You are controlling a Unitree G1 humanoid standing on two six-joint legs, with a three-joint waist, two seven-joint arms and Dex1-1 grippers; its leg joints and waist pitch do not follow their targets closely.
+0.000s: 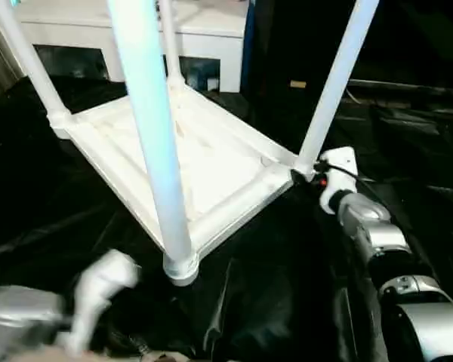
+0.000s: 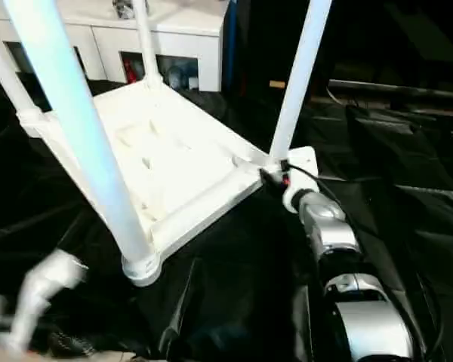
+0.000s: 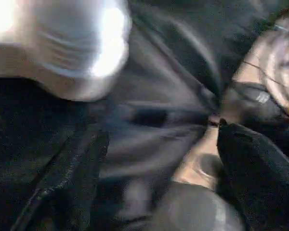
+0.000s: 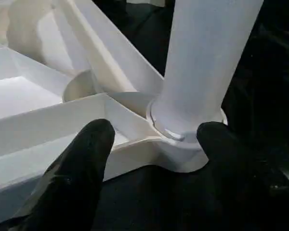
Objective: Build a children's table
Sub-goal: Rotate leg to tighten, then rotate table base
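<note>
White plastic tabletop (image 1: 204,170) lying underside up on the black-covered table (image 1: 30,196), ribs showing, four white tubular legs standing up from its corner sockets. At far left, rear leg (image 1: 26,60) rising from the left corner; low at left, left hand (image 1: 98,290) blurred over the black cover, apart from the tabletop, fingers too smeared to tell whether spread or together. Next, near leg (image 1: 155,136) seated in the front corner socket (image 1: 181,268). Behind, far leg (image 1: 168,41). At right, fourth leg (image 4: 202,72) in the right corner socket (image 4: 180,154), right hand (image 4: 154,144) spread apart, black fingertips (image 4: 89,139) flanking that socket, one over the tabletop rim.
</note>
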